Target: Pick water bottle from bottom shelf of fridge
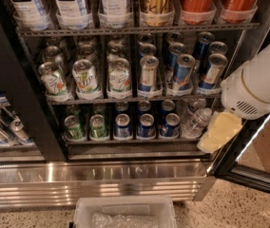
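The water bottle [197,123] is small, clear and ribbed, and stands at the right end of the bottom shelf [135,142] of the fridge [17,84]. A second clear bottle [193,105] stands behind it. Green cans [73,127] and blue cans [146,125] fill the lanes to its left. My gripper [216,134], pale yellow on the end of a white arm [256,82], hangs just right of the water bottle at shelf height, close to it and outside the shelf front.
Above is a rack of 7UP cans [85,76] and slim blue-silver cans [182,71]. The open glass door's frame [251,176] runs low on the right. A ribbed steel base panel [92,184] and a clear plastic bin [124,212] lie below.
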You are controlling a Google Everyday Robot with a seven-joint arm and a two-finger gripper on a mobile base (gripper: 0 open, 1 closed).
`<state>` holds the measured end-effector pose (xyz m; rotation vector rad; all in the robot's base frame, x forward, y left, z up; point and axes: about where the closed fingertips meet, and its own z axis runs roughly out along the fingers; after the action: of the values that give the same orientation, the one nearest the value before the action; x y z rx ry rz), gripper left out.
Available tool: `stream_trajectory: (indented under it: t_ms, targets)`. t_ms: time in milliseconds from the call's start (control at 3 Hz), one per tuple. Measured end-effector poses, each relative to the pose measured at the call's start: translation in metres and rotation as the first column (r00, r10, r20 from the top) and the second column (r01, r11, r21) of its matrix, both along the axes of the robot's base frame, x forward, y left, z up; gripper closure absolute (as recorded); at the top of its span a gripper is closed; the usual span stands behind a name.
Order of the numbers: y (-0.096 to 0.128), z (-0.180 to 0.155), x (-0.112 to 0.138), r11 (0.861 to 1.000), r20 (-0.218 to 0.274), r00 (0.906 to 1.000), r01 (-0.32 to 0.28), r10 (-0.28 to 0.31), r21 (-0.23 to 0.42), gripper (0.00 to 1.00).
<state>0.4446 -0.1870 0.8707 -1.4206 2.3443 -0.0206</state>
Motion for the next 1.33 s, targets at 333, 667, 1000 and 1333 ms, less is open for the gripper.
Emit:
stream_trajectory:
  t_ms: [333, 667, 1000, 1333]
  targets:
    - [0.0091, -0.0133, -0.0011, 0.999, -0.008, 0.9992, 0.04, -0.039, 0.035, 0.0]
    - [0.0091, -0.0135, -0.0011, 0.999, -0.008, 0.9992, 0.04, -0.039, 0.035, 0.0]
    - [0.0132, -0.0184, -0.0001, 0.999, -0.021, 0.9992, 0.035, -0.034, 0.036, 0.0]
    - [0.0131, -0.0203, 0.0003, 0.999, -0.028, 0.999, 0.035, -0.034, 0.041, 0.0]
